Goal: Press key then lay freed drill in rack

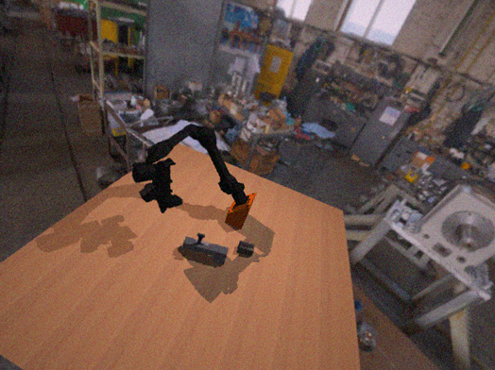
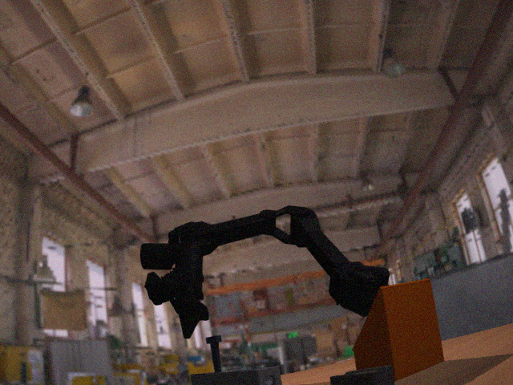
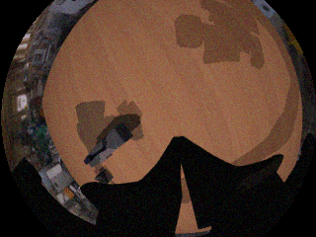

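Observation:
A dark grey block (image 1: pixel 210 253) (image 2: pixel 236 377) (image 3: pixel 114 141) lies mid-table with a thin black T-headed pin (image 1: pixel 200 237) (image 2: pixel 214 350) standing upright out of its left end. I cannot tell which part is the key and which the drill. A small black block (image 1: pixel 245 248) (image 2: pixel 362 374) (image 3: pixel 103 176) sits just to its right. My gripper (image 1: pixel 165 205) (image 2: pixel 188 331) (image 3: pixel 178 141) is shut and empty. It points down, hanging above the table behind and left of the pin, clear of it.
The arm's base is fixed to an orange block (image 1: pixel 237 214) (image 2: pixel 397 331) behind the two dark blocks. The wooden table (image 1: pixel 115 318) (image 3: pixel 145 46) carries nothing else. A cluttered workshop surrounds it.

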`<state>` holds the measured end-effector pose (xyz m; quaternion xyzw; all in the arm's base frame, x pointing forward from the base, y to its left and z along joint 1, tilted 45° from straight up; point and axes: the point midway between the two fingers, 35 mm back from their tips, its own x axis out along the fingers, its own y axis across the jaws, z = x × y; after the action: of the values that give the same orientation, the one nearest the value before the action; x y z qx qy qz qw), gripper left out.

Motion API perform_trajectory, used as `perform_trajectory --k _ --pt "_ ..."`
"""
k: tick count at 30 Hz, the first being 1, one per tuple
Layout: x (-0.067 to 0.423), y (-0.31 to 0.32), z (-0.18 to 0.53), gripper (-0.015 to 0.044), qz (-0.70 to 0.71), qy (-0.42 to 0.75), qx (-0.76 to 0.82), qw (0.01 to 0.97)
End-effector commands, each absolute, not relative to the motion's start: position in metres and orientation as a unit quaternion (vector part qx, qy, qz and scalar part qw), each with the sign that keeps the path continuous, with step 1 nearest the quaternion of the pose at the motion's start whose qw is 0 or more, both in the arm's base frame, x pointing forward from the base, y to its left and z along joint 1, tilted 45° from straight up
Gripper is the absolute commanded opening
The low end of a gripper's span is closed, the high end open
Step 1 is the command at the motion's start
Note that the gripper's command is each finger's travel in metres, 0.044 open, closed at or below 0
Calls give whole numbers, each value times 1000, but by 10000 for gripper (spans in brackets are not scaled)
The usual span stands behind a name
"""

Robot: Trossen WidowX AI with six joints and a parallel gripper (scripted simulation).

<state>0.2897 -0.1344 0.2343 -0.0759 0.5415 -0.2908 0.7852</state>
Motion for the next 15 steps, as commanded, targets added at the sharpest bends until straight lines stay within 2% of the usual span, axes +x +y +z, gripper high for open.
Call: perform_trajectory --k 1,9,15 --pt "306 -90 187 0 -255 598 -142 746" --pt "305 -6 108 0 -203 659 -323 648" --pt "303 0 102 0 -199 661 -340 638"
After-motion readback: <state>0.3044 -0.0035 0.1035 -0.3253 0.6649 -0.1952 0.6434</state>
